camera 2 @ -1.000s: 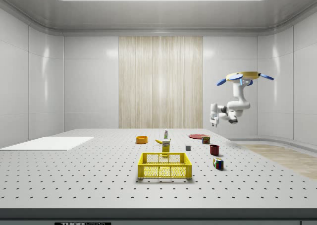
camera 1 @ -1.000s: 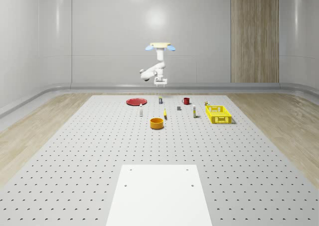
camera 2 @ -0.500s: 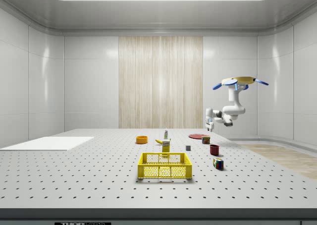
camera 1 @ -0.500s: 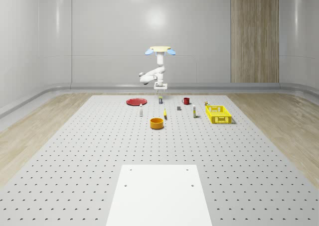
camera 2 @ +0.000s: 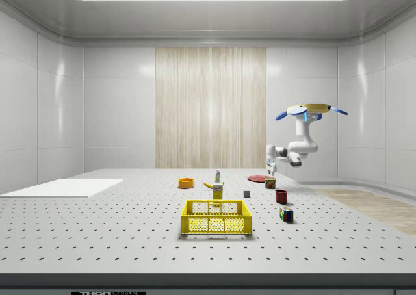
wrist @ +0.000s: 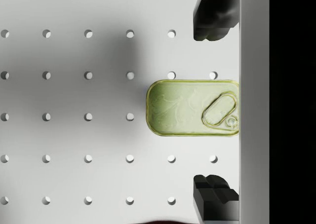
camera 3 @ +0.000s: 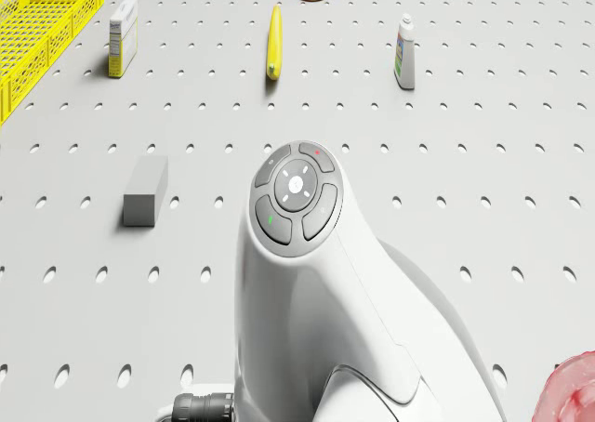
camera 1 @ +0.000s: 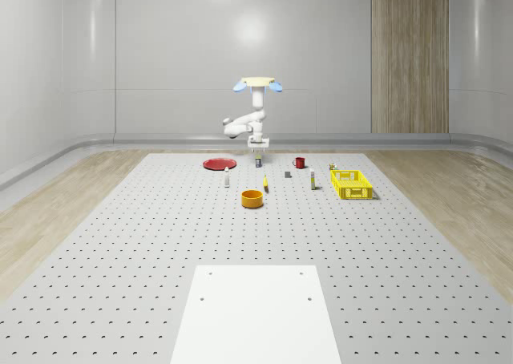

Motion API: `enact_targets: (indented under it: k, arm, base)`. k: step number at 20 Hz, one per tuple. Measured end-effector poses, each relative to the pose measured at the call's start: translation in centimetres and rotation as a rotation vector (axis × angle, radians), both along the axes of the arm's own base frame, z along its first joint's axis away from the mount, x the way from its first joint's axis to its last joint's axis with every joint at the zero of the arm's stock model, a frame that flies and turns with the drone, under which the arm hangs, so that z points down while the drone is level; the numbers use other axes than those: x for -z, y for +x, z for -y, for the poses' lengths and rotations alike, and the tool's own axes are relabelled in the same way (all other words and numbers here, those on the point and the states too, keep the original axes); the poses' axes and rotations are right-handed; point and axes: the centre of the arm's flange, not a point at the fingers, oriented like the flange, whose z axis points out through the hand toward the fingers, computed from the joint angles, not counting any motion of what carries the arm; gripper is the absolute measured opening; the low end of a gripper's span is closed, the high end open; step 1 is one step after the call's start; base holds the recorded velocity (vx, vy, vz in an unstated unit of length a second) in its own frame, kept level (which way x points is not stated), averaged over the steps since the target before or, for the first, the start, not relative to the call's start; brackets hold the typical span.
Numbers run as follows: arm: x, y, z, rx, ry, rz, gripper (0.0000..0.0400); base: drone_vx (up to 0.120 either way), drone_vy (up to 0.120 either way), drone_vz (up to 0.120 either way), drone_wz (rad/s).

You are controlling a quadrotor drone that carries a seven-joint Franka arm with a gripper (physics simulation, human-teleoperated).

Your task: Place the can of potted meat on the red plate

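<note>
Pale-green, the can of potted meat (wrist: 192,108) is seen upright on the perforated table (camera 1: 120,252), beside the red plate (camera 1: 217,164). Above the can the drone (camera 1: 258,83) is hovered, and the gripper (wrist: 213,106) is held spread wide, fingers (wrist: 212,17) either side, apart from it.

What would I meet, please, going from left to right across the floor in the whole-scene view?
Red plate → small white bottle → orange bowl → red mug → upright box → yellow crate. The can, the banana and the grey block sit too close together in the middle to order.
</note>
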Motion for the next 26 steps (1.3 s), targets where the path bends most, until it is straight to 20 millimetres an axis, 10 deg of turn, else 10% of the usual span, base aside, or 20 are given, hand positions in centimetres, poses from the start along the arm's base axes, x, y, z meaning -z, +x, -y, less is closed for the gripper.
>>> enact_targets:
  k: [21, 26]
  arm:
    - [-3.8, 0.0, 0.0, -0.001, 0.000, 0.000, 0.0400]
    - [-4.2, 0.0, 0.0, -0.001, 0.000, 0.000, 0.0293]
  base:
    - [0.013, 0.000, -0.021, 0.000]
    - [0.000, 0.000, 0.000, 0.000]
